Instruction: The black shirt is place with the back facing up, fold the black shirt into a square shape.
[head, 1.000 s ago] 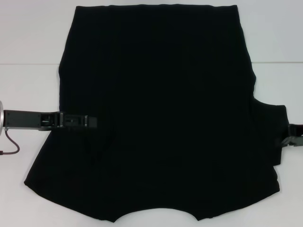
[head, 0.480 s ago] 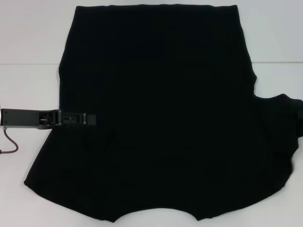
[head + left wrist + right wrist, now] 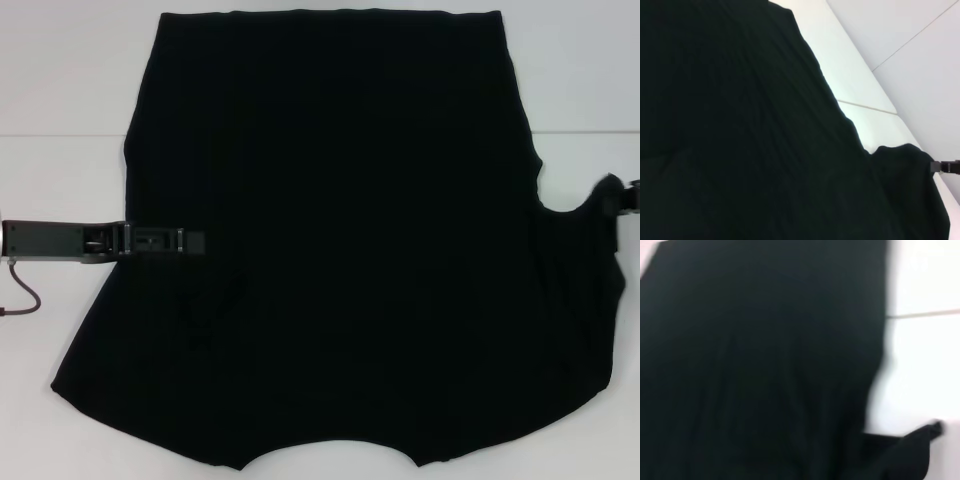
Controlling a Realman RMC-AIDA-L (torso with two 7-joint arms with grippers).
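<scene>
Black shirt [image 3: 340, 240] spread flat across white worktop [image 3: 60, 80]: soft, limp, light. My left fingers [image 3: 190, 241] hover above its sleeve side, right fingers [image 3: 622, 198] pinch the opposite sleeve; left state unclear.

Readable text: none in any view.
Black shirt [image 3: 340, 250]: plain black on the side that shows; no lettering, label or brand mark can be read on it.
Left pincer [image 3: 195, 241]: dark housing over the shirt's edge, no marking legible.
Right pincer [image 3: 628, 198]: only a sliver in view at the sleeve, no marking legible.
Worktop [image 3: 60, 180]: plain white, no signs.
</scene>
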